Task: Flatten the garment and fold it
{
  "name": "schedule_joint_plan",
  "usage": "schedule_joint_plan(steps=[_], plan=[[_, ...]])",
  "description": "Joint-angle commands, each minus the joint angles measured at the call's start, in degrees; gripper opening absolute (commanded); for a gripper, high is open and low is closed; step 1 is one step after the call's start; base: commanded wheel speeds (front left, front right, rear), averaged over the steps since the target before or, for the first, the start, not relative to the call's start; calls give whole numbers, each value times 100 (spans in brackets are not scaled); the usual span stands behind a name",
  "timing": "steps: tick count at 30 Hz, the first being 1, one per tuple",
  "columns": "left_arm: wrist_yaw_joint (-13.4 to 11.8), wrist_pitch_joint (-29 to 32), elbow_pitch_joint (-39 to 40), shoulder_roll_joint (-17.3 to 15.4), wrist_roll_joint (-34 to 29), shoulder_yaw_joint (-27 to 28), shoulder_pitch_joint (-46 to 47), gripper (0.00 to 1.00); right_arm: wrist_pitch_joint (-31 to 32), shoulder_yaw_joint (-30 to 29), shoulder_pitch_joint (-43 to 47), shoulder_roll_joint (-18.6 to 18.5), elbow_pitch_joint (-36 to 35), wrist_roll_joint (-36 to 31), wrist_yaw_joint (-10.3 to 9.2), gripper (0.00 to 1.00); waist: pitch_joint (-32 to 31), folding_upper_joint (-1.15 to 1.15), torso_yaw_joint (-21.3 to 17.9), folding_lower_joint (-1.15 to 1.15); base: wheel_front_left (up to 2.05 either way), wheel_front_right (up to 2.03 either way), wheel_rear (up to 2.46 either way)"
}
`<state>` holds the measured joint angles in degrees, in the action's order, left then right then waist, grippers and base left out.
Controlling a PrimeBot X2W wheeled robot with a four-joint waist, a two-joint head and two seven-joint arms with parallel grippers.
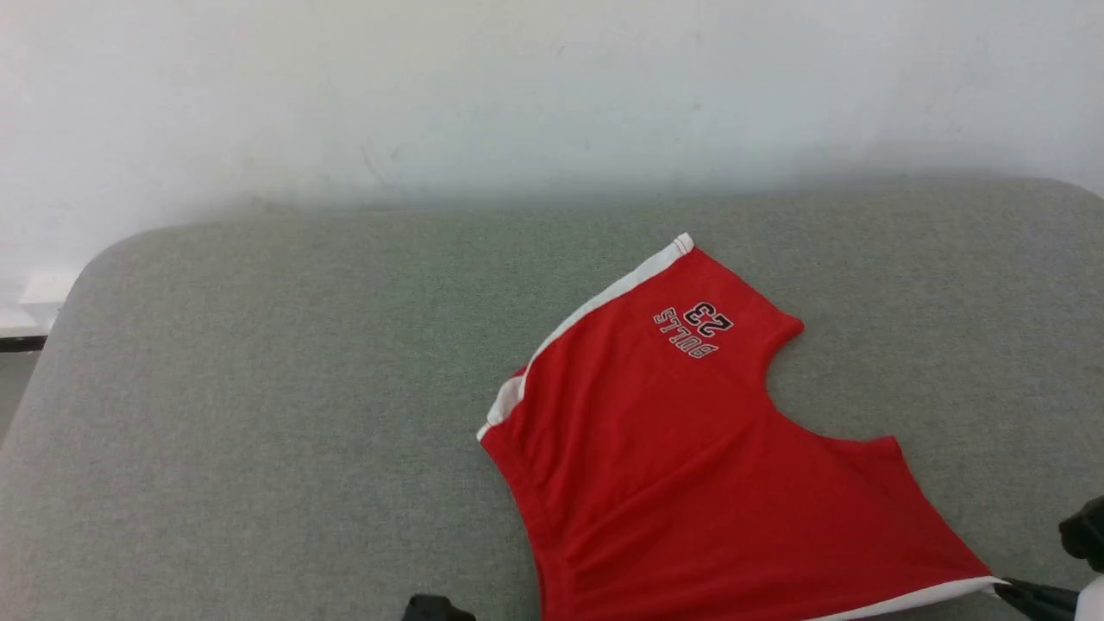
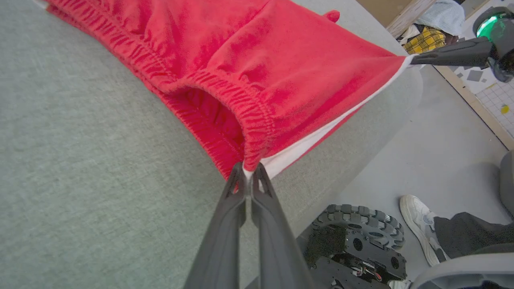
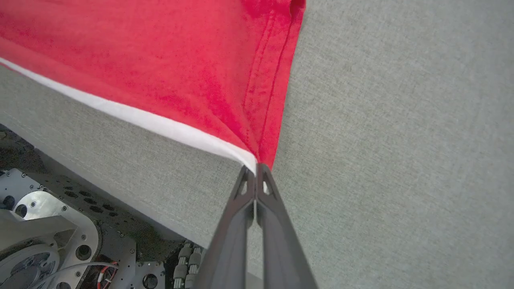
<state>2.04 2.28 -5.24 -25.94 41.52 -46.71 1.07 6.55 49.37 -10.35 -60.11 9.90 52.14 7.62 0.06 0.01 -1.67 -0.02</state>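
The garment (image 1: 690, 466) lies on the padded table (image 1: 259, 388), right of its middle, with one leg pointing away toward the wall (image 1: 431, 86). My left gripper (image 2: 249, 170) pinches its near waistband corner, and my right gripper (image 3: 255, 170) pinches its near right hem corner.

Red garment (image 1: 690, 466), white trim

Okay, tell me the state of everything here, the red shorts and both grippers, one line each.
garment: unfolded, spread mostly flat on the grey pad, near white-striped edge pulled taut.
left gripper: jaws shut on the garment's waistband corner.
right gripper: jaws shut on the garment's hem corner.
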Motion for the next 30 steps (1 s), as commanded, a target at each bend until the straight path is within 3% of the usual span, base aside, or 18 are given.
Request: schedule_joint_plan(steps=[1,9,17,22,30], plan=[[-55,58,98,-70,14,-52,-96,0,-20,-148,109,-91,-127,76,-13,0,45,-1,67,2,0,0,0],[-136,-56,495,-49,-243,82,391,0,-168,-1072,-77,-270,-772,87,-13,0,493,-1,276,2,0,0,0],[-133,-21,722,1,-363,299,1082,0,69,-1582,-975,-75,-973,-308,-13,0,1062,-1,599,2,0,0,0],[-112,-87,678,175,-392,403,1495,0,372,-1502,-1871,249,-768,-651,-13,0,1488,-1,898,2,0,0,0],[-73,-326,283,573,-451,530,2156,0,798,-736,-3446,663,86,-1016,-13,0,2169,-1,1306,2,0,0,0]])
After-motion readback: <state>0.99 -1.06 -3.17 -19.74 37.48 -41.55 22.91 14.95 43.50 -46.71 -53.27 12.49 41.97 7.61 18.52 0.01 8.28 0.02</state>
